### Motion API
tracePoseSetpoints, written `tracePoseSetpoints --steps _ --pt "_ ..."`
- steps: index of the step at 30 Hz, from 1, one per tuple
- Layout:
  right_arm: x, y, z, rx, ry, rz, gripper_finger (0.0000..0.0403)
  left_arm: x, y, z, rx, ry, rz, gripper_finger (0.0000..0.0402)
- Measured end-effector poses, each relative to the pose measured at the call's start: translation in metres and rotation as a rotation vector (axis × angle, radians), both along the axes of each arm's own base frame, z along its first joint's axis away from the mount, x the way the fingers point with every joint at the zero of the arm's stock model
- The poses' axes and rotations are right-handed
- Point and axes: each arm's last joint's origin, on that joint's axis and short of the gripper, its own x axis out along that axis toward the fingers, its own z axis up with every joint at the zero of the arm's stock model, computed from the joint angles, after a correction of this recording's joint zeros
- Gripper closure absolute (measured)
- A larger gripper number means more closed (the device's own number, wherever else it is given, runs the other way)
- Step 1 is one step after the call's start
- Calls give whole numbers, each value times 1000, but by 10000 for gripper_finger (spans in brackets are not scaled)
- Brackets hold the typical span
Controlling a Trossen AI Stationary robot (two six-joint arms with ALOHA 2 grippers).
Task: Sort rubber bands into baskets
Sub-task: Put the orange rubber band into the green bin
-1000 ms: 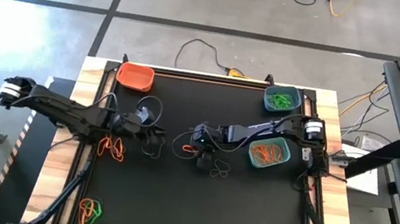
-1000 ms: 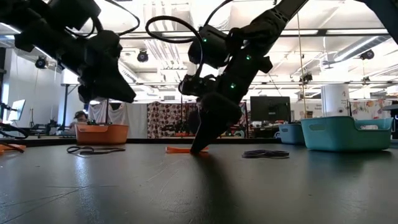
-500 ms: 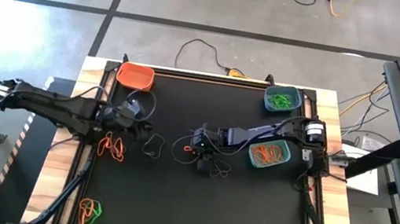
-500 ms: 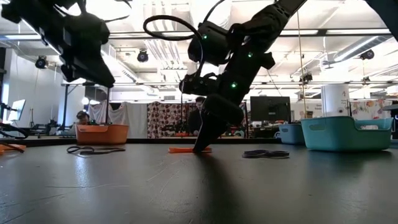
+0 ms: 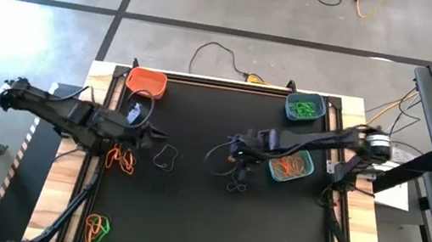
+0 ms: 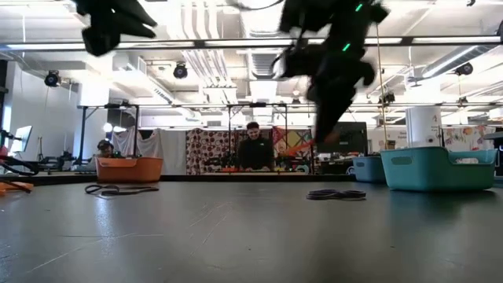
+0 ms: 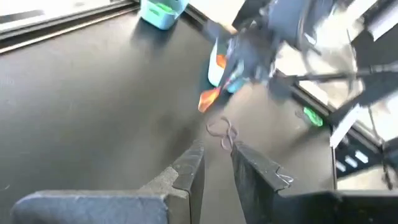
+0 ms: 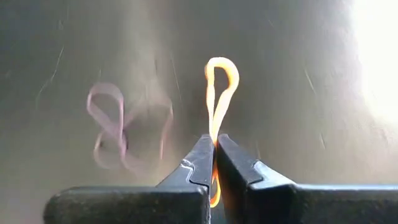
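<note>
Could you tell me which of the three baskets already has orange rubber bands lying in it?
It is the blue basket at the table's right side, beside the right gripper. The teal basket behind it holds green bands, and the orange basket shows none.

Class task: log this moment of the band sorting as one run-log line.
right gripper: shut on orange rubber band, lifted | left gripper: empty, near orange basket
</note>
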Motion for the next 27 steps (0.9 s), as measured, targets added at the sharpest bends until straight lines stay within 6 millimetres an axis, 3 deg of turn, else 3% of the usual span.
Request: tracePoseSetpoints --steps 5,9,13,17,22,27 --pt "-56 8 40 48 93 -222 394 -5 -8 -1 8 52 -46 335" --pt "-96 12 52 106 160 -492 394 -5 -10 -16 8 96 -43 335" --pt "-126 13 34 178 287 -792 394 -4 -10 -25 33 126 -46 335" --pt "-142 8 2 144 378 -962 394 -5 -10 -28 100 146 -84 335" --pt "-152 -3 -30 77 374 -1069 394 -6 -9 -22 189 146 -135 335" --pt "-152 -12 -44 42 279 -1114 394 -12 -7 -16 236 178 -144 335"
